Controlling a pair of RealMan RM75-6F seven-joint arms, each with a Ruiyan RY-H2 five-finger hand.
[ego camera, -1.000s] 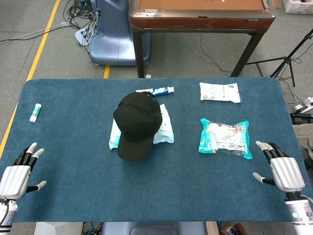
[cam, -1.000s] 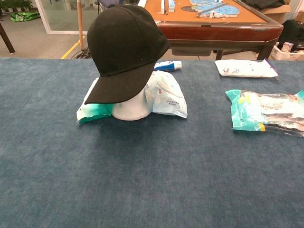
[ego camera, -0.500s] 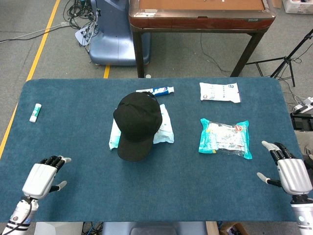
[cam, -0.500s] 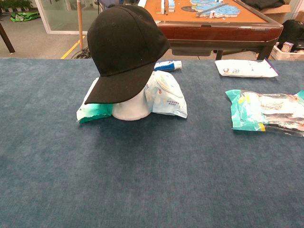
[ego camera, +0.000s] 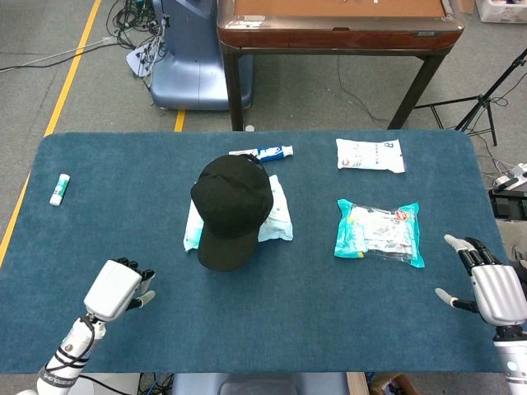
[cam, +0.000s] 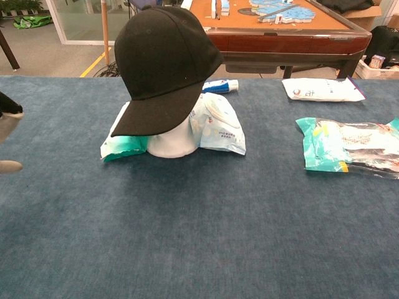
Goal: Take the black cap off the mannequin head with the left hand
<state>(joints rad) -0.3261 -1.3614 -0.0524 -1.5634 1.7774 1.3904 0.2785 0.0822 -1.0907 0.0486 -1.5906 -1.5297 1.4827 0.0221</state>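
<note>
The black cap (ego camera: 230, 211) sits on the white mannequin head (cam: 169, 142) in the middle of the blue table (ego camera: 272, 313). The left hand (ego camera: 118, 289) is near the front left edge, holding nothing, fingers a little apart. The right hand (ego camera: 492, 287) is at the front right, fingers spread, holding nothing.

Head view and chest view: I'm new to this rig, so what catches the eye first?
The black fabric baseball cap on a white mannequin head mid-table dominates, with pale plastic packets tucked behind it. The left hand hovers empty at the near left of the blue cloth-covered table, and the right hand is at the far right edge.
</note>
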